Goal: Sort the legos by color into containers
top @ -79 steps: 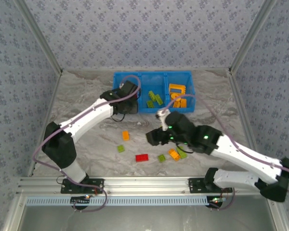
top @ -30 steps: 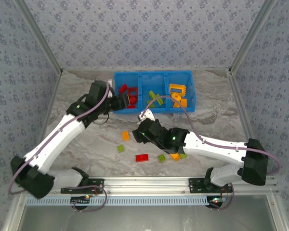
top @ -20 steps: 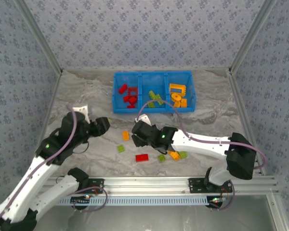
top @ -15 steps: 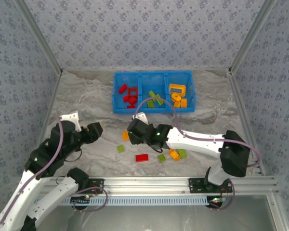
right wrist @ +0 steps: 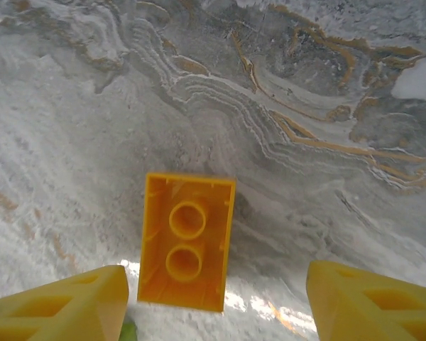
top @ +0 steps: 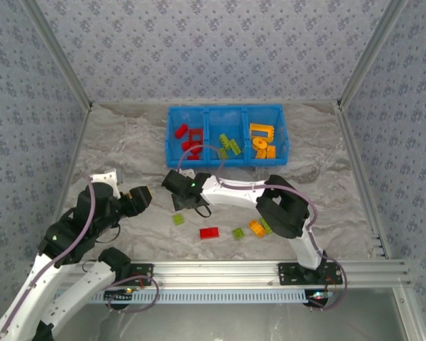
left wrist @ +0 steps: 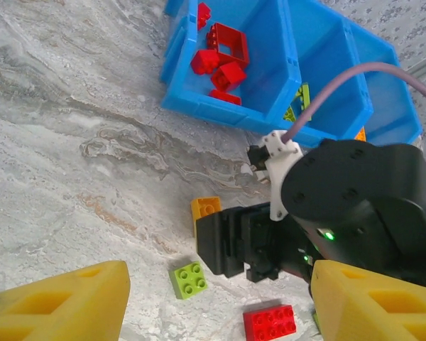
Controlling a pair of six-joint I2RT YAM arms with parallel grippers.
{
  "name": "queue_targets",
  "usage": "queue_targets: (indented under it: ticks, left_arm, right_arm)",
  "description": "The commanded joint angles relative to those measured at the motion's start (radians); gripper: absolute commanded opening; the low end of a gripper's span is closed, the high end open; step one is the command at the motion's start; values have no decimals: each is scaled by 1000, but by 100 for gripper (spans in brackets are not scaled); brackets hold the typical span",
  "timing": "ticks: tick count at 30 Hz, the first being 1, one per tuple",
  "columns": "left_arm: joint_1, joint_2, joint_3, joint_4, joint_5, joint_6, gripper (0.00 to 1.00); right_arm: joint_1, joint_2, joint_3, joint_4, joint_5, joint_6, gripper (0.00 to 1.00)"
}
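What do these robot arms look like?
The left arm and right arm are white tubes joined by chunky black joints, with a thin purple cable looping along each. Their jaws are blocky yellow plastic, and small green lights glow on the black parts.

An orange brick (right wrist: 187, 251) lies between the right gripper's (right wrist: 214, 307) yellow fingers (right wrist: 57, 309), on a grey-white marbled table (right wrist: 305, 106) veined tan. Ahead of the left gripper (left wrist: 216, 312): lime brick (left wrist: 189, 278), red brick (left wrist: 270, 323), bright blue tray (left wrist: 213, 114).
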Motion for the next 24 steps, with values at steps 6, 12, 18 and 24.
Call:
queue_targets:
  ticks: [6, 12, 18, 24]
  left_arm:
    - [-5, -40, -9, -31, 18, 16, 69]
    - [-6, -55, -17, -43, 16, 11, 69]
    - [-5, -48, -17, -26, 28, 16, 69]
    - [-6, 8, -12, 89, 147, 11, 68]
  right_arm:
    - [-9, 77, 77, -39, -42, 10, 58]
    - [-15, 102, 97, -43, -35, 3, 43]
    - [-32, 86, 86, -39, -28, -1, 32]
    - [-49, -152, -39, -50, 104, -47, 28]
